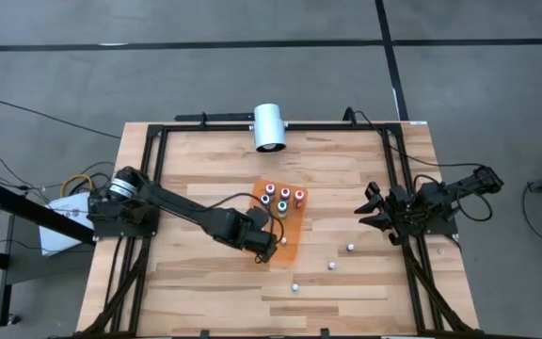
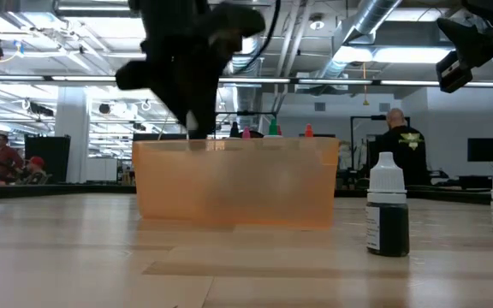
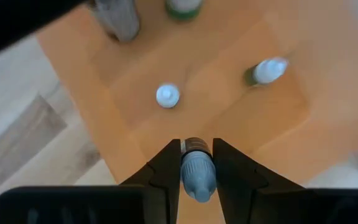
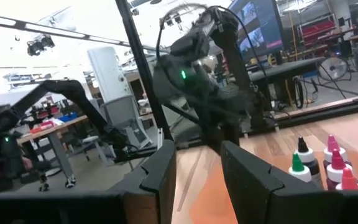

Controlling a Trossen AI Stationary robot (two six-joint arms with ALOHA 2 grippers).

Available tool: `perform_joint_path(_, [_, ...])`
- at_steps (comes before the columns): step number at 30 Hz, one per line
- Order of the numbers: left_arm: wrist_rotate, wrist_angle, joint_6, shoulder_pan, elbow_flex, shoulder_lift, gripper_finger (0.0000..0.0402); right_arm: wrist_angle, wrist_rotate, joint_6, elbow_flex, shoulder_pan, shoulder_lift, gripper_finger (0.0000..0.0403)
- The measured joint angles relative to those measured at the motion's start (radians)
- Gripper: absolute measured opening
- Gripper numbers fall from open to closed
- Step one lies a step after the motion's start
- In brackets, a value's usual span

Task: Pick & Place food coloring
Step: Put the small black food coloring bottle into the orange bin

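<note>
Left hand (image 3: pixel 197 167) clenched on small pale-blue-capped food coloring bottle (image 3: pixel 197 172) over translucent orange rectangular tray (image 3: pixel 229 118); right hand (image 1: pixel 376 209) idle at table (image 1: pixel 205 282) edge, grasping nothing.

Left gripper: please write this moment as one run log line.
left gripper: shut on food coloring bottle | over orange tray | right gripper: idle at table's right side

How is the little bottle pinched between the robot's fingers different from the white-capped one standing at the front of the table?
The held bottle is clamped in the left gripper over the orange tray; the white-capped bottle stands free on the bare table, outside the tray. The held one's cap looks bluish-grey, the other's white. Both are small dropper bottles.
</note>
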Motion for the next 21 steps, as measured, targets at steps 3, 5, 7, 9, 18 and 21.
perform_joint_path(3, [0.009,-0.006,-0.013,0.001,-0.002,0.03,0.0073,-0.012,0.0,0.0,0.0,0.0,0.002,0.0116])
perform_joint_path(5, [0.013,-0.001,-0.017,0.002,0.0,0.046,0.0073,-0.012,0.005,0.0,0.0,0.0,0.002,0.0116])
perform_joint_path(7, [0.021,-0.002,-0.019,0.005,-0.001,0.063,0.0073,-0.012,0.006,0.0,0.0,0.0,0.002,0.0116])
perform_joint_path(9, [0.033,-0.003,-0.02,0.006,-0.001,0.078,0.0073,-0.012,0.006,0.0,0.0,0.0,0.002,0.0116])
perform_joint_path(18, [0.04,-0.002,-0.039,0.014,-0.001,0.129,0.0074,-0.012,0.005,0.002,0.0,0.0,0.002,0.0116])
perform_joint_path(21, [0.034,0.007,-0.039,0.015,-0.001,0.129,0.0074,-0.012,0.005,0.003,0.0,0.0,0.002,0.0116])
